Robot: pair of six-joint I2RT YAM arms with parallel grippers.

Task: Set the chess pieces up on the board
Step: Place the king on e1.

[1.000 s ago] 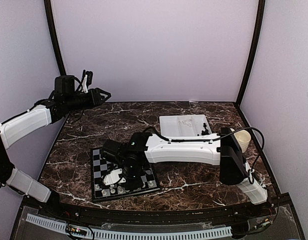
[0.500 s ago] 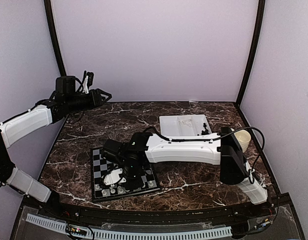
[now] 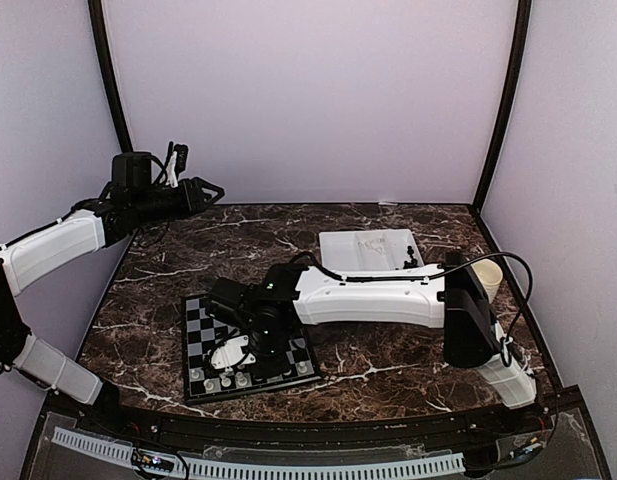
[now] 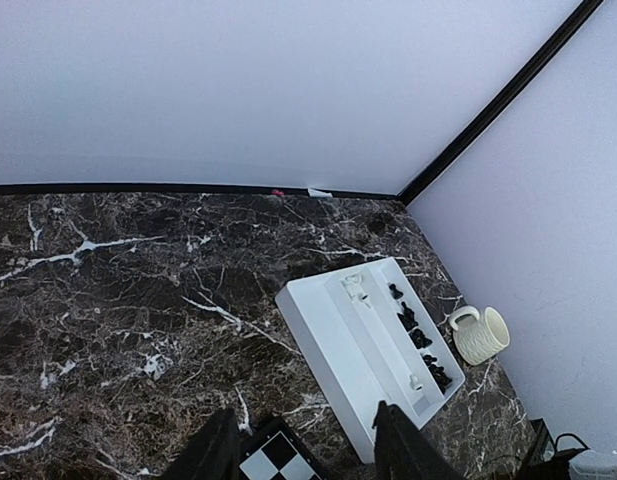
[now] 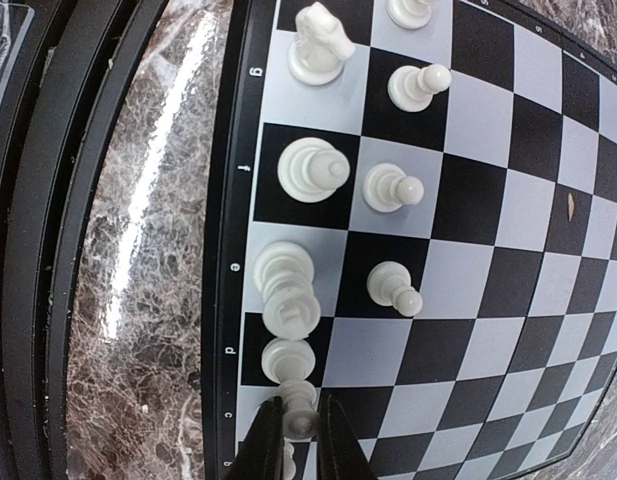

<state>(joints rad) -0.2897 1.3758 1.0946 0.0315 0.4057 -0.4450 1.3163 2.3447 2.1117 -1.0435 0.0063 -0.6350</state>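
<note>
Between the fingertips of the right gripper [image 5: 298, 404] stands a white chessman [image 5: 300, 420].

We take this for a robotics lab booth: plain pale walls [image 3: 308, 100], black corner posts [image 3: 503, 100], a marble-patterned table [image 3: 388, 360], with a white left arm [image 3: 53, 250] and right arm [image 3: 378, 298] on it.

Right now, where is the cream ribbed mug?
In the top view the cream ribbed mug sits on the far right, just right of the white two-compartment tray.
</note>
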